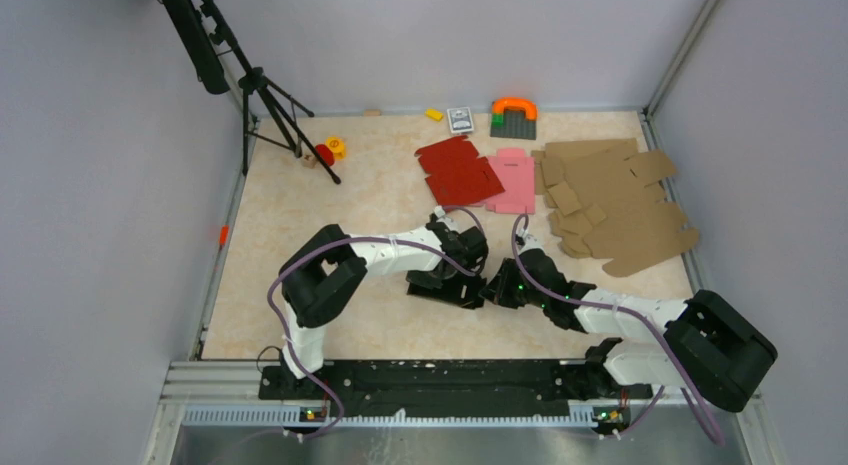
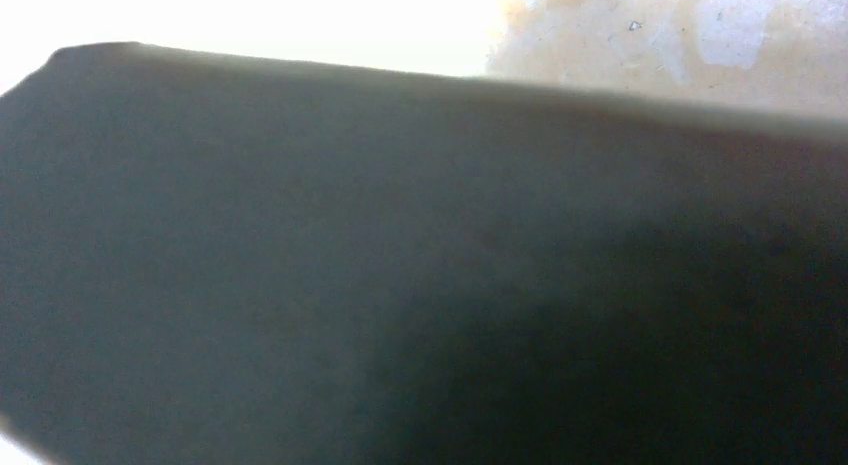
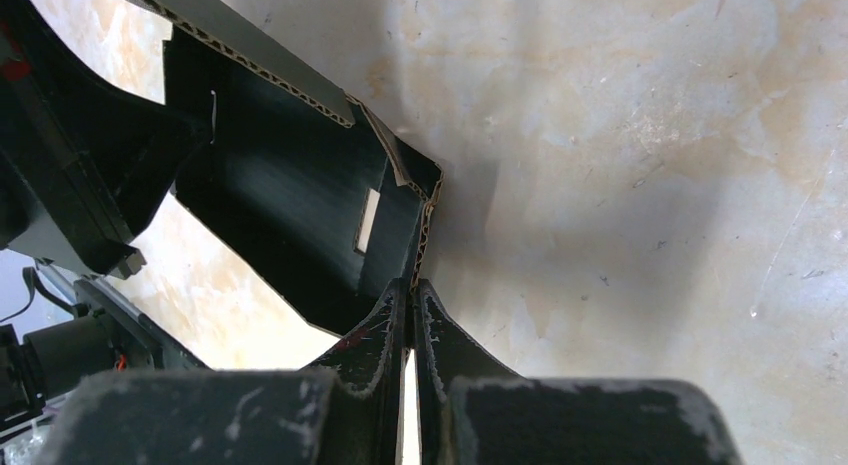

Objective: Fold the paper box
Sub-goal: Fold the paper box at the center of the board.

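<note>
The black paper box (image 1: 437,283) lies partly folded at the table's middle, between my two grippers. My left gripper (image 1: 466,260) is at its left edge. In the left wrist view a black panel of the paper box (image 2: 400,285) fills almost the whole frame and hides the fingers, so the grip looks shut on the box. My right gripper (image 1: 497,288) meets the box from the right. In the right wrist view the right gripper (image 3: 413,290) is shut on the corrugated edge of an upright wall of the paper box (image 3: 290,205).
A red blank (image 1: 458,172) and a pink blank (image 1: 512,180) lie behind the grippers, with brown cardboard blanks (image 1: 610,200) to their right. A tripod (image 1: 270,105) stands at the back left. Small toys (image 1: 330,150) and an orange arch (image 1: 513,110) sit along the far wall.
</note>
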Motion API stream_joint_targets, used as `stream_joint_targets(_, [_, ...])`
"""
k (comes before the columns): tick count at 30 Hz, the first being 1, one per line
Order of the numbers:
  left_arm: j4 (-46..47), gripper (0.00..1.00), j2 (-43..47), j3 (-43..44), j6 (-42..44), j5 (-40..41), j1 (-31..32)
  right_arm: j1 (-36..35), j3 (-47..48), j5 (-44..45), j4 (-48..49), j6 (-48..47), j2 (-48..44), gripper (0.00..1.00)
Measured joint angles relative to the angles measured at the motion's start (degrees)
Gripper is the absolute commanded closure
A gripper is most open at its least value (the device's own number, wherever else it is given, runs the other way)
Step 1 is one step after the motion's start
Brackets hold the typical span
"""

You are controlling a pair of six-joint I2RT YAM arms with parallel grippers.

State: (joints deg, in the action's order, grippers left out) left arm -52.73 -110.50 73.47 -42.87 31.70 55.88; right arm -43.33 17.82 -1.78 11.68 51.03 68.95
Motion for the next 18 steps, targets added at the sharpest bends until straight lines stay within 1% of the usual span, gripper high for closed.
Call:
stream_joint_targets(12, [-4.11, 1.0, -5.03, 3.63, -1.22, 7.06, 3.39, -0.04, 0.0, -0.24, -0.85, 0.02, -1.09, 1.0])
stream_joint_targets(13, [-4.22, 0.99, -5.07, 3.69, -1.31, 7.15, 3.41, -0.04, 0.0, -0.26, -0.85, 0.02, -1.09, 1.0])
stream_joint_targets(18, [-3.76, 0.87, -4.52, 3.48, -0.5, 6.34, 3.19, -0.04, 0.0, -0.24, -0.96, 0.0, -1.09, 1.0])
